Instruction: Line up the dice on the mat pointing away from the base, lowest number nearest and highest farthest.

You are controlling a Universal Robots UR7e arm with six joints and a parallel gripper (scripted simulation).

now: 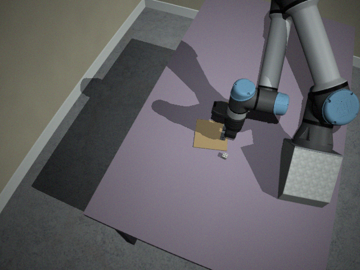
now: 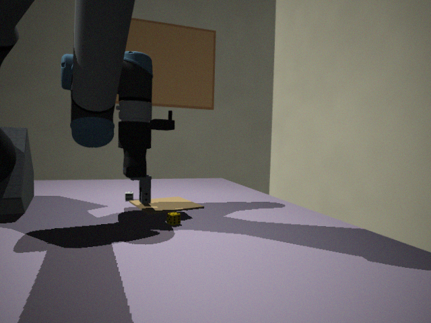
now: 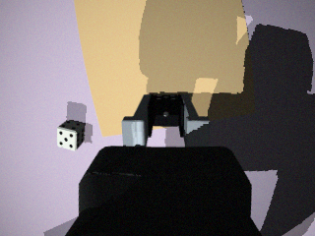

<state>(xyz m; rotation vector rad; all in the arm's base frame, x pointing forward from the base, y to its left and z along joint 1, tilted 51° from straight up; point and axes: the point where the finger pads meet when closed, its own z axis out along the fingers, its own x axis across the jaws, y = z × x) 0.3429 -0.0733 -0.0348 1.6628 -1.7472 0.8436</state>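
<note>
Mat (image 1: 207, 144) (image 2: 179, 202) (image 3: 110, 64) on tabletop (image 1: 180, 203) (image 2: 243, 278) (image 3: 34, 59), open room toward your wrist view's left. Pincer (image 1: 223, 135) (image 2: 145, 202) (image 3: 165, 107) low at mat's base-side edge, contact unclear; open, with nothing between the jaws. White die (image 1: 224, 155) (image 2: 128, 196) (image 3: 70, 137) off mat, near corner, five pips readable. Yellow die (image 2: 173, 219) off mat on other side, shaded; arm (image 1: 271, 52) (image 2: 99, 52) blocks your top view there.
</note>
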